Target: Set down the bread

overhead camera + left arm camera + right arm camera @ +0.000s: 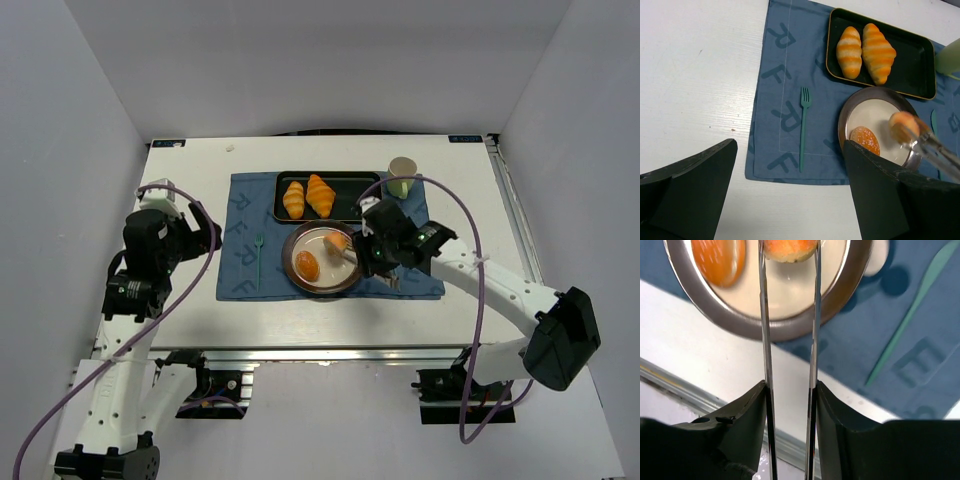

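One round glossy orange bun [307,266] lies on the round metal-rimmed plate [322,288]. My right gripper [377,255] is shut on a pair of metal tongs [349,250], and the tong tips pinch the second bun [336,241] over the plate's far right part. In the right wrist view the gripper [790,395] squeezes the tong blades [764,340]; the held bun [790,249] is at the top edge and the other bun [719,257] is to its left. My left gripper [790,195] is open and empty over the bare table left of the placemat.
Two ridged croissants [306,197] lie in a black tray [360,195] behind the plate. A green fork [258,255] lies on the blue placemat [240,275]. A pale green cup stands at the back right.
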Robot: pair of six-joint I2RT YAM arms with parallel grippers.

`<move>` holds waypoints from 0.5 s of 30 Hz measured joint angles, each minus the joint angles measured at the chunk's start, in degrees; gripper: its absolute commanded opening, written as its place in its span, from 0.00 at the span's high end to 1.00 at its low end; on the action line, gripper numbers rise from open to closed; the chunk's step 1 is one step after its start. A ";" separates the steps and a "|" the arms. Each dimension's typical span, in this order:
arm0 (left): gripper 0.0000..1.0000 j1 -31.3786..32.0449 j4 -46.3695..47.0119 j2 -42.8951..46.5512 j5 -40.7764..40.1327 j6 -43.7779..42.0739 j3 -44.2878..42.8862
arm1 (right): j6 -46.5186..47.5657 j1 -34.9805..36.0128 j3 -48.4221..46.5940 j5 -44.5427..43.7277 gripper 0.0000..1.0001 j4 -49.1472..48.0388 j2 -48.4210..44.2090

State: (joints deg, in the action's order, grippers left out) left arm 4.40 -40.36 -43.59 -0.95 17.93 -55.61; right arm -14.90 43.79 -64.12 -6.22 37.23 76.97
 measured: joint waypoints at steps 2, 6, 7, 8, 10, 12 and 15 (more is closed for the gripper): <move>0.02 0.00 -0.04 0.33 -0.04 0.11 -0.02 | -1.09 1.40 2.51 0.33 0.55 -0.02 0.02; 0.02 0.00 -0.57 0.87 -0.11 0.13 -0.04 | -2.67 2.95 4.26 0.39 0.56 -0.52 0.02; 0.02 0.00 -0.74 0.98 -0.13 0.13 -0.07 | -2.84 3.26 4.35 0.37 0.56 -0.94 0.00; 0.02 0.00 -0.92 1.09 -0.13 0.13 -0.07 | -3.04 3.54 4.37 0.37 0.55 -1.40 0.07; 0.02 0.00 -1.31 1.31 -0.15 0.13 -0.07 | -3.34 4.00 4.37 0.17 0.55 -2.21 0.33; 0.02 0.00 -1.70 1.38 -0.15 0.13 -0.17 | -3.74 4.55 4.37 -0.24 0.51 -2.60 0.79; 0.02 0.00 -1.84 1.38 -0.17 0.13 -0.44 | -4.33 5.38 4.37 -0.94 0.44 -2.62 1.31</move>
State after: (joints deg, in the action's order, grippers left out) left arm 4.40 -42.19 -42.22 -1.13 18.06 -56.05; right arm -19.22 49.17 -59.75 -7.16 34.61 78.28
